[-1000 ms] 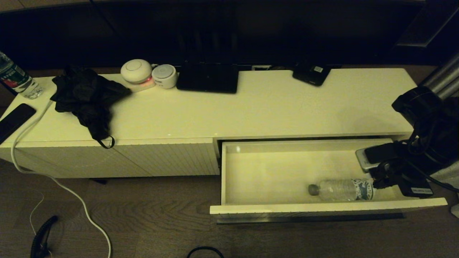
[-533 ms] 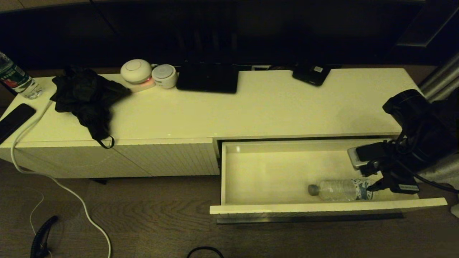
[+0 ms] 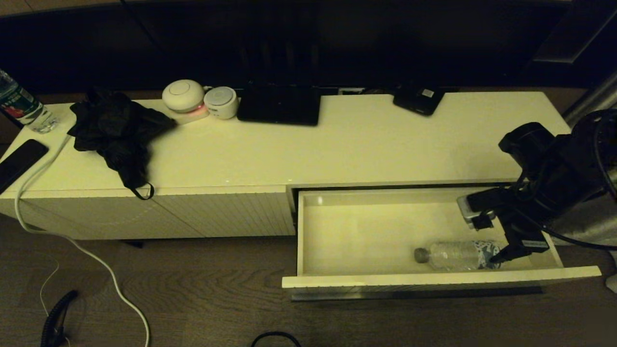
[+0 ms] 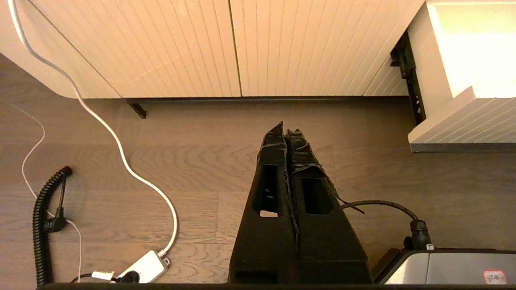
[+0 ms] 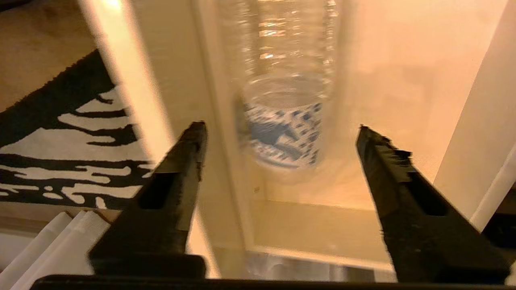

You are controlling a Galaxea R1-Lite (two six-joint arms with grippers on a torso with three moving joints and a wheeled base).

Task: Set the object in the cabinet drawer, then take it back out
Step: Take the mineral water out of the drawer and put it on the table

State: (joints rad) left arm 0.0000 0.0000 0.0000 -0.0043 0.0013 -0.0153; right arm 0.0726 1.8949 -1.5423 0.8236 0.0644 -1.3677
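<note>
Bottle (image 3: 455, 255) lies on its side in the open drawer (image 3: 308, 231), along the front wall, cap toward the robot's left, label end toward the right.

Right gripper (image 3: 496, 258) is inside the drawer at the label end. Over the last 1 s it has slid in from the drawer's right end toward the bottle; the arm has swung left with it. Bottle itself has not shifted.

Right wrist view: fingers (image 5: 187, 161) spread wide, bottle (image 5: 284, 133) base centred in the gap, neither finger touching it. The tips look to reach about level with the base. Nothing held.

Left gripper (image 4: 286, 139): fingers pressed together, parked low over the floor in front of the cabinet, left of the drawer. Idle.

Reading: bottle already in the drawer, so step 1 looks done. The approach suggests step 2, retrieval, has begun. Grasp not yet made.

Next needs: push further along the bottle so the fingers straddle the body, then close. The front wall sits right by the bottle, so 1 finger has little room on that side. The ridged body may roll if nudged.
</note>
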